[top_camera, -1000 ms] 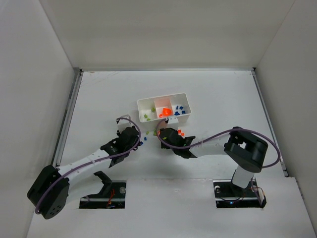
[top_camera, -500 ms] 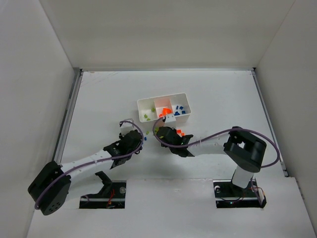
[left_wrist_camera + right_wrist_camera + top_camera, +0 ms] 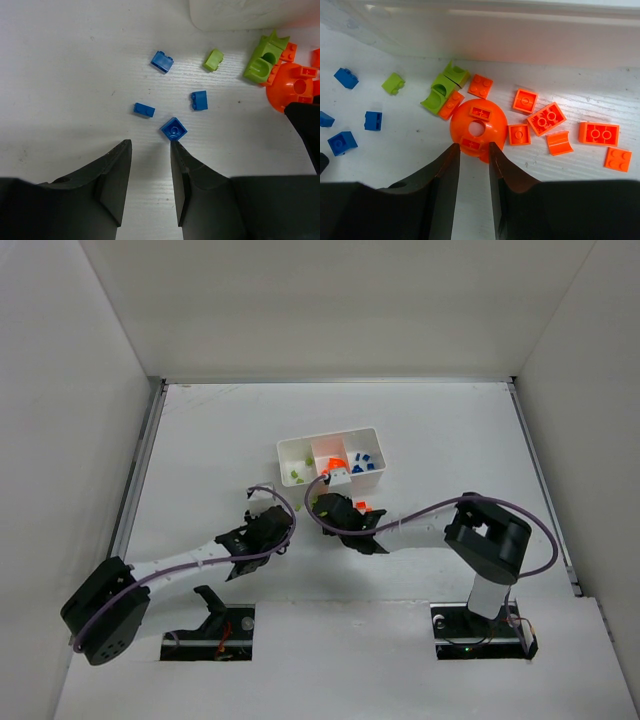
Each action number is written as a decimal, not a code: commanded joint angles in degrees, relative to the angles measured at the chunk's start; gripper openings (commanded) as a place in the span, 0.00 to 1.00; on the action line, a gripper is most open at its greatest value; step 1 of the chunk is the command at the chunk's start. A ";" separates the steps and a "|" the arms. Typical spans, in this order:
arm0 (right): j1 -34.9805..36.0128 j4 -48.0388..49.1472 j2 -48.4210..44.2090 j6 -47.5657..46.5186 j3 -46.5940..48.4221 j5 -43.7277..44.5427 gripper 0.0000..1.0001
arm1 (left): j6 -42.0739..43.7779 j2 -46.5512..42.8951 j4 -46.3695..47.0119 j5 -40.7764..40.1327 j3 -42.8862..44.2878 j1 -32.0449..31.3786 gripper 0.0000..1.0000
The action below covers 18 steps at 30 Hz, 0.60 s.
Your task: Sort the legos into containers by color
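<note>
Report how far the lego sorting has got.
Partly done: compartments of the tray hold some green, orange and blue legos. In hand: the right pincer straddles the near rim of the orange dome; the left pincer, open, sits by a blue brick. Left: many loose bricks on the table.

White surface [image 3: 200,440], faintly grained. A white three-compartment tray [image 3: 330,438] sat on it. Loose legos lay scattered just beside the tray's near wall: four blue bricks [image 3: 173,128] well spread, lime green pieces [image 3: 440,92], one orange dome piece [image 3: 478,129], and flat orange plates [image 3: 546,118] close beside it.
</note>
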 commanded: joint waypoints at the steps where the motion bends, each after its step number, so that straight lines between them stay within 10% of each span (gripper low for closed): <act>1: -0.53 2.19 1.04 -0.26 1.76 -1.21 0.35 | -1.10 0.85 0.76 -1.74 0.76 -0.50 0.34; 18: 0.52 0.53 -5.89 -0.87 -1.84 0.02 0.16 | -0.66 1.73 1.11 -2.97 0.94 -1.03 0.35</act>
